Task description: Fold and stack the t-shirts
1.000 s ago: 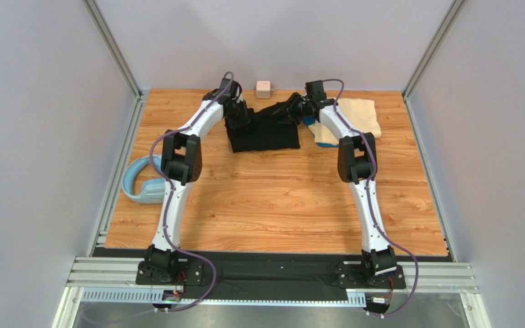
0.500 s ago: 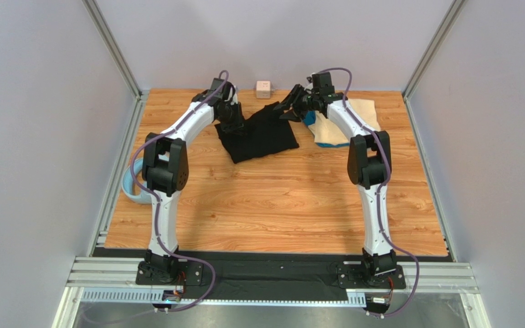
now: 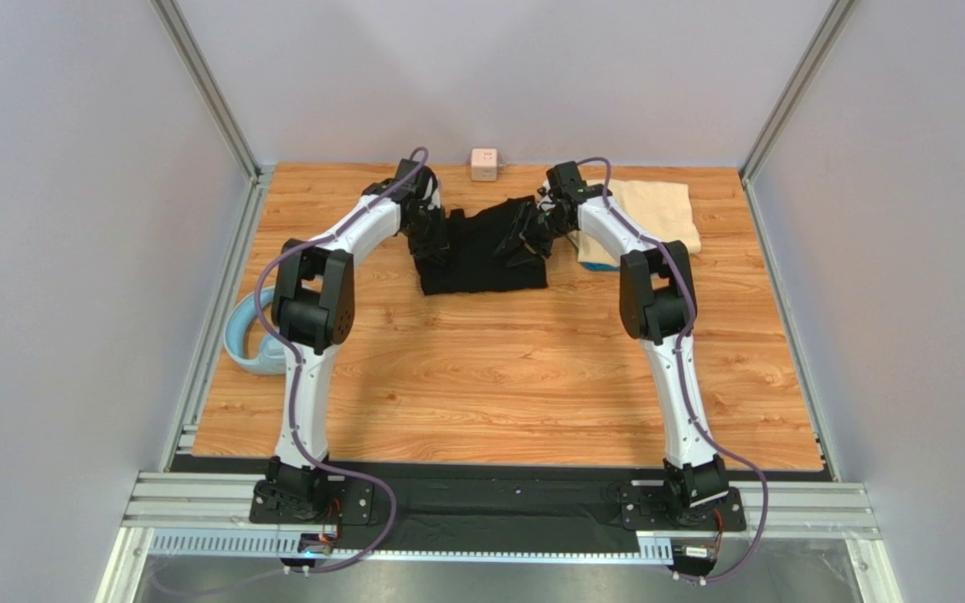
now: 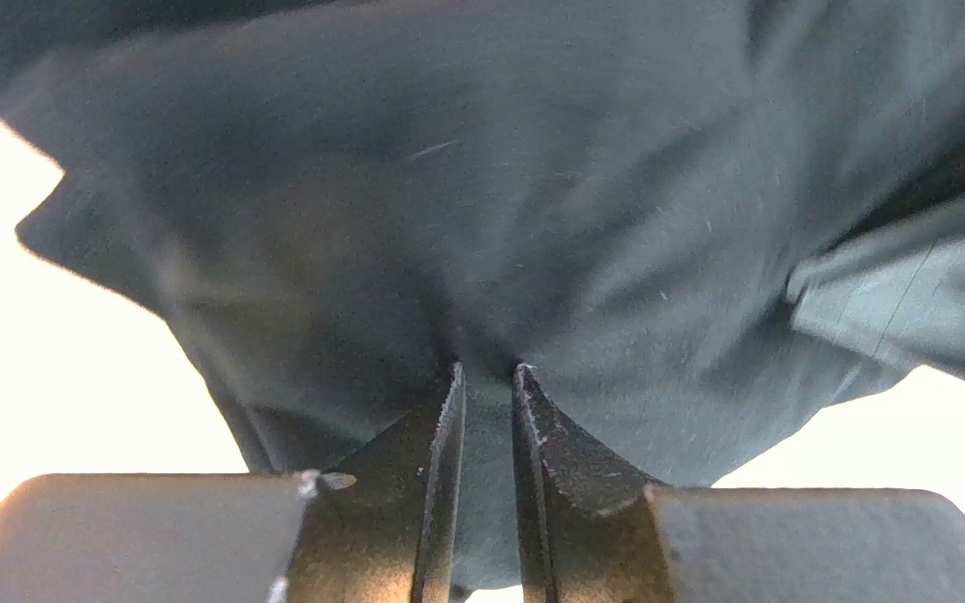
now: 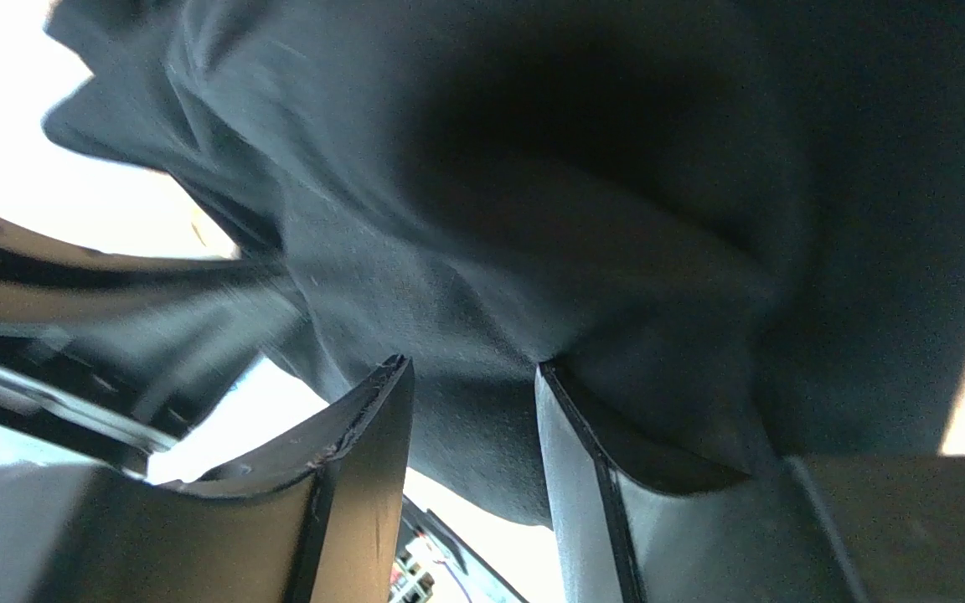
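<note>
Black t-shirt [image 3: 485, 251] lower, squarer than before

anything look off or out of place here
The black t-shirt is rumpled and bunched at the back, pinched by the left gripper, with the right gripper still open over it. A light-blue ring lies by the left edge, away from the folding.

Top view high above near edge, looking down, both wrist views close-up, all sharing black t-shirt [image 3: 481, 255]

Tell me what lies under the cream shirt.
A blue shirt peeks out at the near-left edge of the cream shirt; the rest of it is covered.
</note>
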